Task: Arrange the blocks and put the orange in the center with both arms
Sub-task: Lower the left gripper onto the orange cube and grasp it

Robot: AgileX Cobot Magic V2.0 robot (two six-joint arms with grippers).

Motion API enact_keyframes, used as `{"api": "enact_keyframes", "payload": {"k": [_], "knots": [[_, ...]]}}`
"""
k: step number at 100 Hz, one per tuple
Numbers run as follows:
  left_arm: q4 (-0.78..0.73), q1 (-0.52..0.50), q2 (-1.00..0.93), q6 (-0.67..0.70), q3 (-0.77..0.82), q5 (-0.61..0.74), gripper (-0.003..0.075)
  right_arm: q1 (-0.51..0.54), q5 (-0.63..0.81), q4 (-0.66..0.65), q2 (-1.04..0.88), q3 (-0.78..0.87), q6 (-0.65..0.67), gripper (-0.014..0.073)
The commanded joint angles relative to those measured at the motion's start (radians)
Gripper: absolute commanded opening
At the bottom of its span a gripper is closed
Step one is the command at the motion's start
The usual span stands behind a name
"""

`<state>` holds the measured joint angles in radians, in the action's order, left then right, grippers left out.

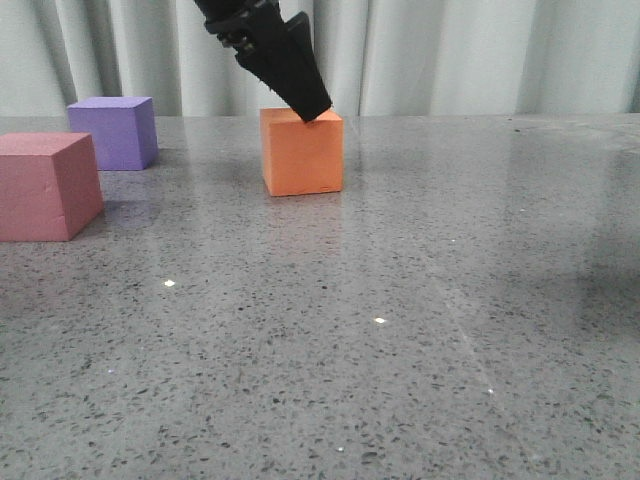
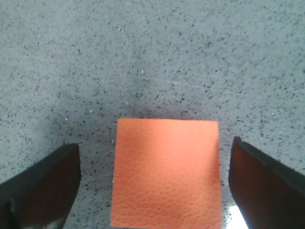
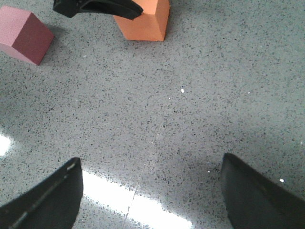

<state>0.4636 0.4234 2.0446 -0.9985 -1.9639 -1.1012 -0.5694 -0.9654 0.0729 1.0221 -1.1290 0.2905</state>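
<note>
The orange cube [image 1: 300,152] stands on the grey table toward the back, near the middle. My left gripper [image 1: 312,104] comes down from above, with its tip at the cube's top right edge. In the left wrist view that gripper [image 2: 153,160] is open, with the orange cube [image 2: 167,174] between the two fingers and a gap on each side. At the far left stands the purple cube [image 1: 115,131], and nearer on the left the pink cube [image 1: 45,185]. My right gripper [image 3: 151,174] is open over bare table, well short of the orange cube [image 3: 143,20] and the pink cube [image 3: 26,36]. The front view does not show it.
The speckled grey table [image 1: 400,330] stretches across the front and right. A pale curtain [image 1: 480,55] hangs behind its far edge. In the right wrist view a left finger [image 3: 97,7] lies in front of the orange cube.
</note>
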Motion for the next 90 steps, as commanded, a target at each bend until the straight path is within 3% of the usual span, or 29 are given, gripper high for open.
{"api": "enact_keyframes", "payload": {"k": [1,51,90], "knots": [[0.027,0.007,-0.046,-0.004,-0.033,0.038,0.0599,0.001,0.052,-0.008,-0.017,-0.024,-0.009,0.0590],[0.026,0.007,0.015,-0.004,-0.033,0.008,0.0588,0.001,0.058,-0.008,-0.017,-0.024,-0.009,0.0590],[0.049,0.007,0.015,-0.002,-0.033,0.007,0.0221,0.001,0.036,-0.008,-0.017,-0.024,-0.009,0.0590]]}}
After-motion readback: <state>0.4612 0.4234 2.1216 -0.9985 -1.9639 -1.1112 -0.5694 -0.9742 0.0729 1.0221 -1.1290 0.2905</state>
